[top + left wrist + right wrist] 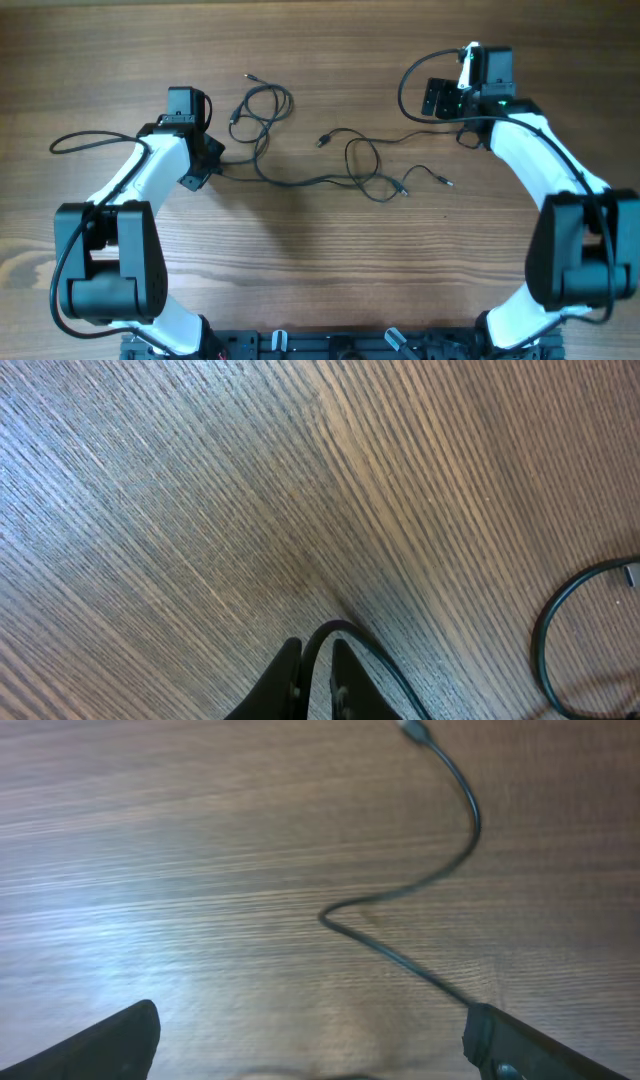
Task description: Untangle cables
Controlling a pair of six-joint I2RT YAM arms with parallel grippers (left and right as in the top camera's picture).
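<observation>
Lying in loose loops on the table (320,280) between the arms, the cables (320,181) look light, limp and snag-prone (best taken near a plug end (447,183)), left gripper (315,652) pinching one strand, right gripper (312,1020) spread wide, empty.

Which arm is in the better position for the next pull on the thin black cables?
Probably left: the left hand is closed around a strand of the thin black cables, ready to draw it away. The right hand is wide open over the brown wooden table, holding nothing.
</observation>
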